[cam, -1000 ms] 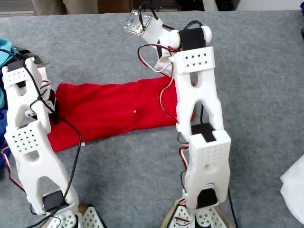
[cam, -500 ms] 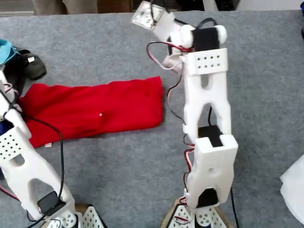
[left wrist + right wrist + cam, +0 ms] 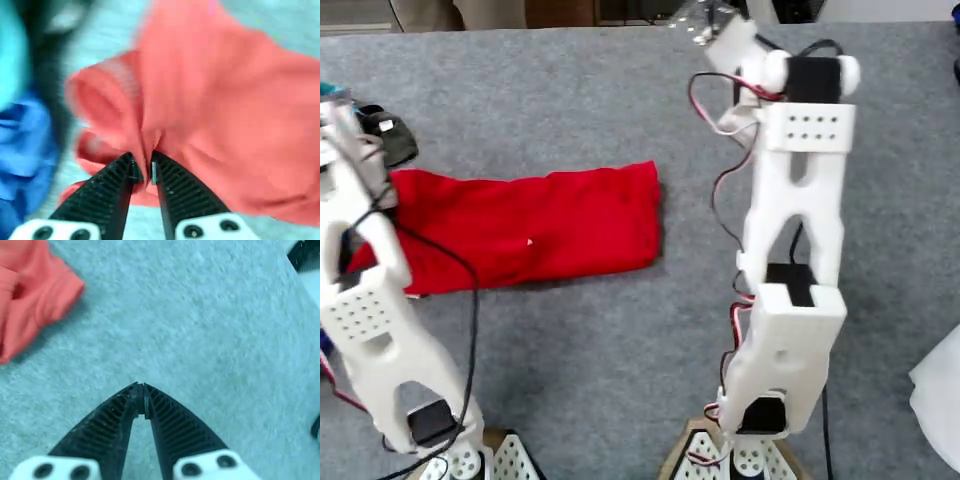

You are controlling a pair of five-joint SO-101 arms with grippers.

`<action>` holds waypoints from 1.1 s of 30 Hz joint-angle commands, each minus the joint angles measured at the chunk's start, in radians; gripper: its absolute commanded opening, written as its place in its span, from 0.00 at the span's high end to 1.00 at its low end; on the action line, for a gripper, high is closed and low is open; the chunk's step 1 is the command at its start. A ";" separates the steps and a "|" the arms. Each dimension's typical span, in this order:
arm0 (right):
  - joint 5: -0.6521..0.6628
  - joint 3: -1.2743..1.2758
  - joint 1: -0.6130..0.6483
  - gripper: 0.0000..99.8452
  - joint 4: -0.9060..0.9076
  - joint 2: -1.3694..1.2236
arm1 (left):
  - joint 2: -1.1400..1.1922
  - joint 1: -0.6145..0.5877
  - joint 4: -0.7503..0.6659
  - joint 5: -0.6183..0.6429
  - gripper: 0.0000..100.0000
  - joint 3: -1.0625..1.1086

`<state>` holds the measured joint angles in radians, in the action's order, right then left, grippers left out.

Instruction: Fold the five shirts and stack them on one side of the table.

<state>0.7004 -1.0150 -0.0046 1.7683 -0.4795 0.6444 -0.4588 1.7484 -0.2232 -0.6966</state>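
Now, left claw (image 3: pixel 146 172) pinching a fold of red shirt (image 3: pixel 225 125), right claw (image 3: pixel 140 402) pressed together, empty, over grey worktop (image 3: pixel 200 315)

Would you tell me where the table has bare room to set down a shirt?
Bare table lies in front of the red shirt, between the arms' bases, and beyond it along the far edge. More lies between the right arm and the white item. The left is crowded: the jaws of the left arm pinch the red shirt beside a blue shirt.
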 commanded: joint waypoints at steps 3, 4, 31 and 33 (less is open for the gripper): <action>-0.005 -0.042 -0.154 0.99 0.017 0.073 | -0.139 0.218 0.011 0.123 0.98 0.077; -0.005 -0.042 -0.182 0.99 0.017 0.073 | -0.143 0.252 0.011 0.141 0.98 0.078; -0.121 0.125 -0.412 0.99 -0.020 0.064 | 0.001 0.867 0.008 0.514 0.98 -0.284; -0.141 0.122 -0.383 0.99 -0.049 0.056 | 0.027 0.887 0.008 0.514 0.98 -0.304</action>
<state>0.5930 -0.8922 -0.4358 1.7622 -0.4795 0.6659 0.3943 1.7484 0.2877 -0.9314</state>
